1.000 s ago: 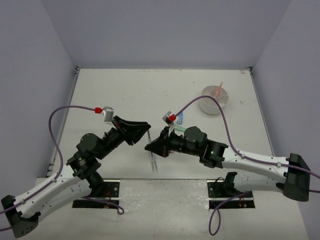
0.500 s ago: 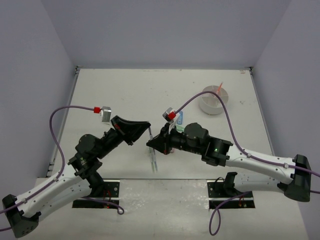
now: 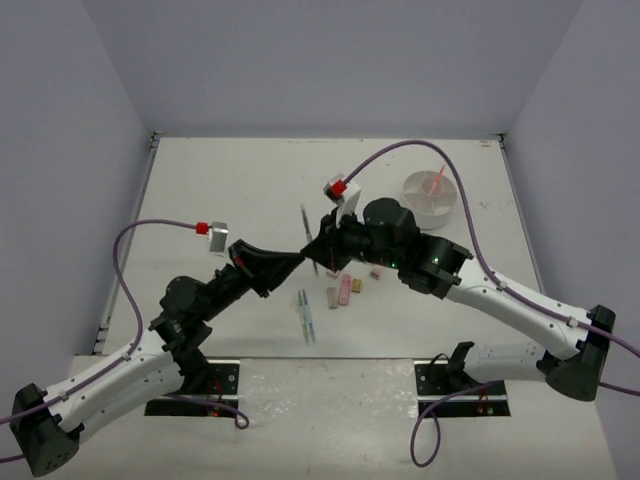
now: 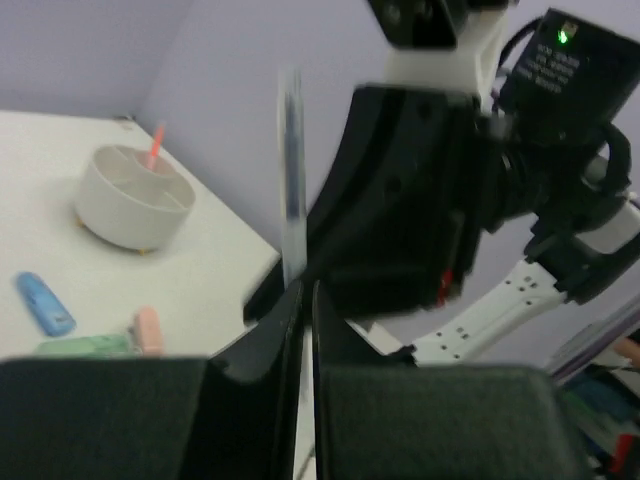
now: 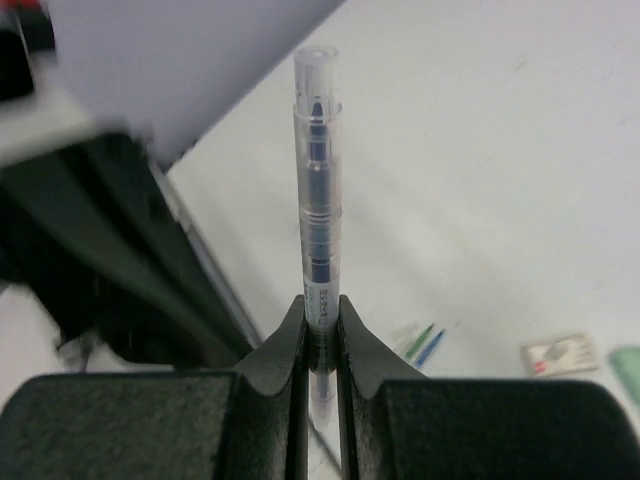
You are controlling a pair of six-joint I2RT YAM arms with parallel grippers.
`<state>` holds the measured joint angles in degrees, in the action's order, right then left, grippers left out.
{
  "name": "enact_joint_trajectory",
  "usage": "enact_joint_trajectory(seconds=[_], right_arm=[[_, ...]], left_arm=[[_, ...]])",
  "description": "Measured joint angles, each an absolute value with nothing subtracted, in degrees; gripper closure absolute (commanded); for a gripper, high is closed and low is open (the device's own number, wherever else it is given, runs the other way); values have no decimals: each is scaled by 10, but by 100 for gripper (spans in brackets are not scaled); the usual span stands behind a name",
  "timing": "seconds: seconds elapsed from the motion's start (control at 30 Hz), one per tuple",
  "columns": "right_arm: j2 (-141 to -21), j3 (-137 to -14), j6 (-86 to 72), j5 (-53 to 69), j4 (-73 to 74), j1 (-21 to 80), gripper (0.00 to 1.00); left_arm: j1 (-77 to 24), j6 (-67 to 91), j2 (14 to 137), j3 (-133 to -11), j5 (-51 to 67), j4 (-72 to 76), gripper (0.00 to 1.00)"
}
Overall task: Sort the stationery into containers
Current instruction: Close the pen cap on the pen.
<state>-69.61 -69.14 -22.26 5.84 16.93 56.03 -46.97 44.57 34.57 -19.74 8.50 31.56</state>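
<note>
Top: clear pen (image 3: 306,226) near upright, raised above the desk (image 3: 220,180); white tub (image 3: 428,216) stands well off to the right.
Left wrist: left pincer (image 4: 301,295) pressed together at pen's foot, contact unclear.
Right wrist: right pincer (image 5: 320,305) pinching the pen's lower part.

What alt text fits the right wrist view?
The right claw is shut on a clear pen with a dark blue core, which sticks up the middle of frame over the white table. A blurred black robot part fills the left; two thin pens and a tan block lie at lower right.
</note>
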Motion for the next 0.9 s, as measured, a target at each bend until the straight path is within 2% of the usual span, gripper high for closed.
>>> enact_joint_trajectory(seconds=[0.17, 0.3, 0.33, 0.47, 0.53, 0.6, 0.73, 0.9], right_arm=[[-732, -813, -218, 16, 116, 519, 100], [-736, -825, -213, 9, 85, 521, 100], [-735, -818, -213, 9, 81, 522, 100], [-734, -769, -209, 7, 76, 522, 100], [-730, -738, -203, 9, 75, 522, 100], [-718, -700, -199, 13, 76, 522, 100], [-673, -613, -199, 40, 64, 521, 100], [-631, -540, -198, 115, 52, 532, 100]], left_arm=[[-501, 472, 362, -149, 175, 287, 100], [-510, 473, 347, -147, 186, 257, 100], [-511, 471, 335, -150, 182, 242, 94], [-512, 444, 299, -201, 129, 144, 38], [-512, 425, 294, -250, 93, 79, 25], [-512, 404, 295, -301, 66, 36, 18], [-512, 368, 302, -388, 23, -15, 17], [-512, 329, 352, -469, -8, -24, 28]])
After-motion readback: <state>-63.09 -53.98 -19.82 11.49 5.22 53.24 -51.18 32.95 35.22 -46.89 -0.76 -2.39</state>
